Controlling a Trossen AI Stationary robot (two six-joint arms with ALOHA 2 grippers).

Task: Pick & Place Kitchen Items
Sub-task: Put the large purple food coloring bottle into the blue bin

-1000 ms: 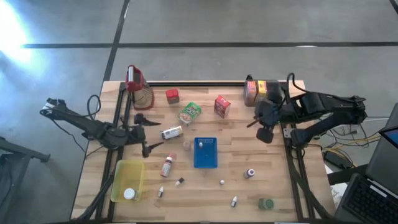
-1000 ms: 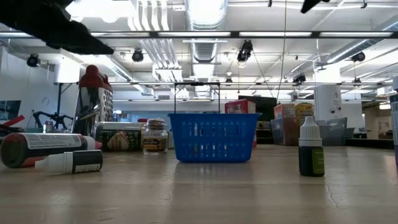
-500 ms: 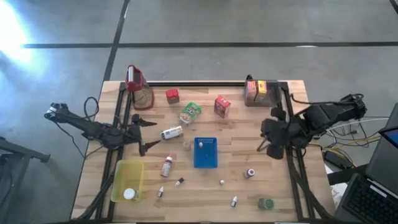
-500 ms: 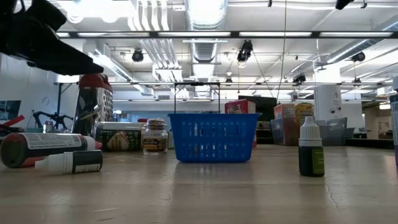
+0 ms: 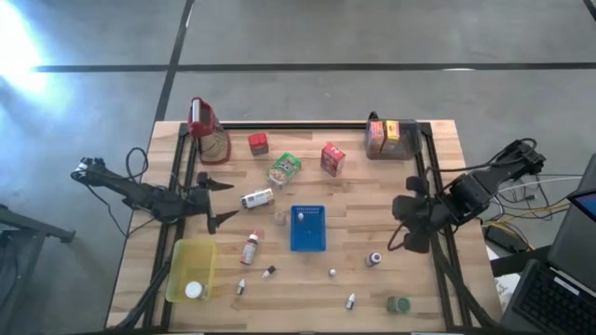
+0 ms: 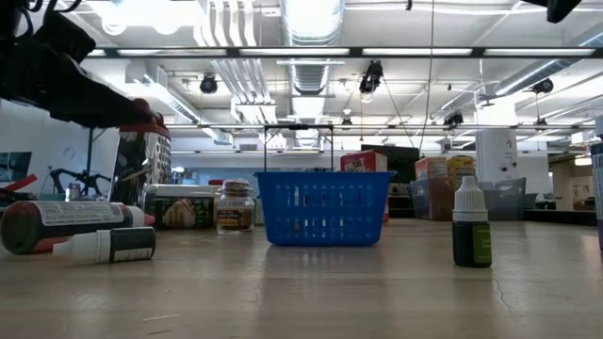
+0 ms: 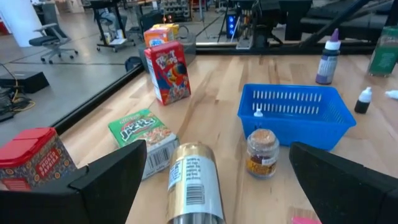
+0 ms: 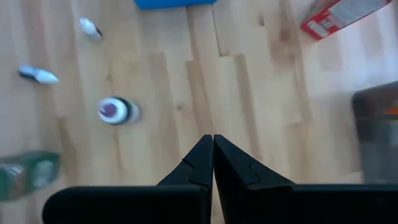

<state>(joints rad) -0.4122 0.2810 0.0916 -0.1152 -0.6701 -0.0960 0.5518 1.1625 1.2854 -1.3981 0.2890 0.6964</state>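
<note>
The left gripper (image 5: 216,200) hovers with fingers wide over the counter (image 5: 372,186), just beside a gold-capped tin (image 7: 191,182) lying near the green carton (image 5: 284,168). The right gripper (image 5: 414,223) hangs at the counter's right edge, fingers pressed together, empty. A small jar (image 7: 262,152) stands by the blue tray (image 5: 308,229)

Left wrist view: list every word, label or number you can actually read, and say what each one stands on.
Nothing here reads with certainty.
Green carton: a slanted white brand word, too blurred to read.
Red carton: a coloured logo, unreadable.
Red tin: two lines of white lettering, too blurred.
Gold can: a white label with a barcode and small print, too small.
Spice jar beside the blue basket: label unreadable.
</note>
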